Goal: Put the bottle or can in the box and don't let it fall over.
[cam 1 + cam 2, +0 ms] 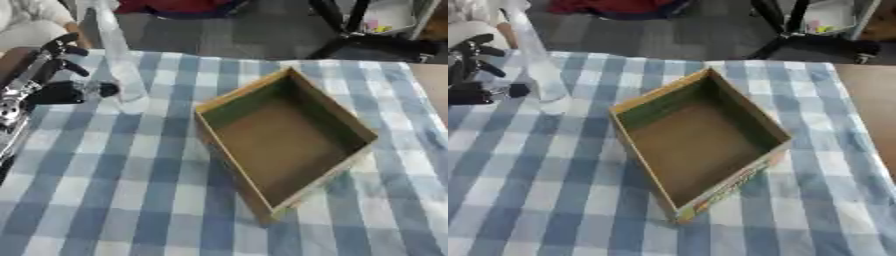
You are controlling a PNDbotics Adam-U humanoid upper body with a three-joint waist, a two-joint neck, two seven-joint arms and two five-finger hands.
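left hand (54,75) upper left of frame, fingers spread open beside the bottle, can't tell if it's actually touching | clear bottle (118,60) standing upright on the checked cloth (114,190), upper left, outside the box | open cardboard box (284,135) mid-frame, sitting skewed, nothing in it | right hand nowhere in shot

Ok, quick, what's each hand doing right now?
Left hand: open, fingers spread beside the clear bottle, not holding it.
Right hand: not in view.
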